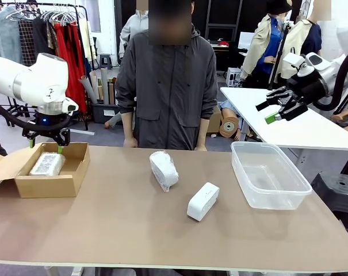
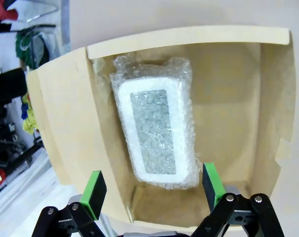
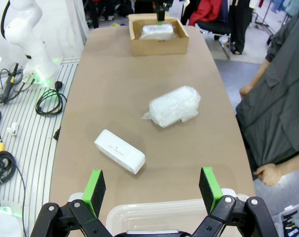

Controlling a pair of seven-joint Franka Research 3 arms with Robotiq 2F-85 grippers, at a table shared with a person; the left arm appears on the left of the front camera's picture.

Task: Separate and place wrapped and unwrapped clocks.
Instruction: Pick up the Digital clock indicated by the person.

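1. Plain brown table (image 1: 133,230) in a busy room, with a clothes rack (image 1: 47,29) back left and a person in a grey jacket (image 1: 168,80) at the far edge.
2. One bubble-wrapped white clock (image 2: 156,133) lies face up in the open brown cardboard box (image 1: 47,185) at the left end. The left gripper (image 2: 152,186) hovers over it, jaws spread, holding nothing.
3. The second wrapped clock (image 1: 163,169) is mid-table, long axis running roughly person-to-robot.
4. The bare smooth white clock (image 1: 203,201) sits near it, not touching, angled near-left to far-right.
5. The right gripper (image 1: 266,112) hangs over the clear plastic tub (image 1: 271,192), wide open and holding nothing.
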